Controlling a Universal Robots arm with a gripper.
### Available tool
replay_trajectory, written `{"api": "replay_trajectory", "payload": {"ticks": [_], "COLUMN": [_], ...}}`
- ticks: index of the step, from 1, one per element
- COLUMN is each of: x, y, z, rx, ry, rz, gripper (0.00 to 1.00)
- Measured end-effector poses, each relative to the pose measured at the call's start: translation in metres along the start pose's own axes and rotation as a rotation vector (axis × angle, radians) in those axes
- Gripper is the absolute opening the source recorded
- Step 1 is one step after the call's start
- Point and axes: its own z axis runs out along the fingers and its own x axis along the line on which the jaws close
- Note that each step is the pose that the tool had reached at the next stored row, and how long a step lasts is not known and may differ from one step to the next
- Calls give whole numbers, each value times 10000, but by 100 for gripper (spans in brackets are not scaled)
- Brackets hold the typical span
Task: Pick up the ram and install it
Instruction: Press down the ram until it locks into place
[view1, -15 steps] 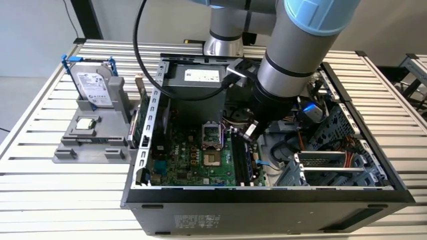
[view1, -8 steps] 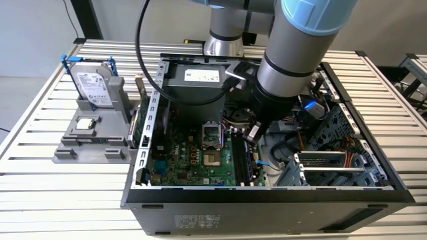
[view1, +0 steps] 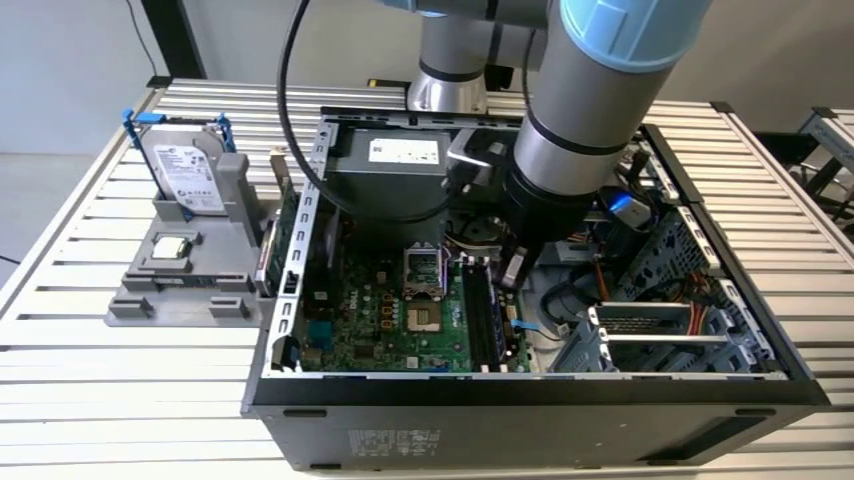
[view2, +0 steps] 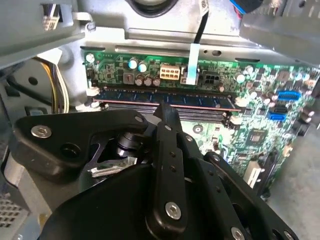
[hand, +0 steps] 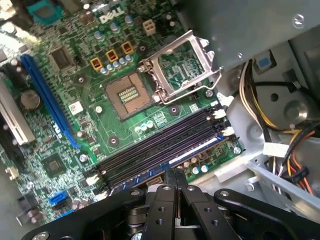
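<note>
The ram (view2: 200, 100) is a long dark blue stick with black chips. It stands on edge in the memory slot at the rim of the green motherboard (hand: 65, 125), white latches at both ends. It also shows in the first wrist view (hand: 192, 152). My gripper (view2: 165, 111) is down inside the open computer case (view1: 287, 300), its black fingers shut together. The fingertips (hand: 175, 175) sit at the ram's top edge near mid-length, across the stick rather than clamped around it. In the exterior view my gripper (view1: 511, 278) hangs over the slots (view1: 487, 320).
Empty dark slots (hand: 155, 147) lie beside the ram, then an open processor socket (hand: 127, 95). Yellow and orange cables (hand: 280, 125) and the power supply (view1: 400, 165) crowd nearby. A grey stand outside the case, at the exterior view's left, holds a hard drive (view1: 187, 170) and processor chip (view1: 170, 248).
</note>
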Motion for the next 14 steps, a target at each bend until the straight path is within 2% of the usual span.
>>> {"api": "replay_trajectory", "payload": {"ticks": [8,14], "x": [1,-14], "y": [-1,7], "z": [21,45], "rx": [16,67], "ry": [19,1], "rz": [-1415,-2099], "gripper": [0,0]}}
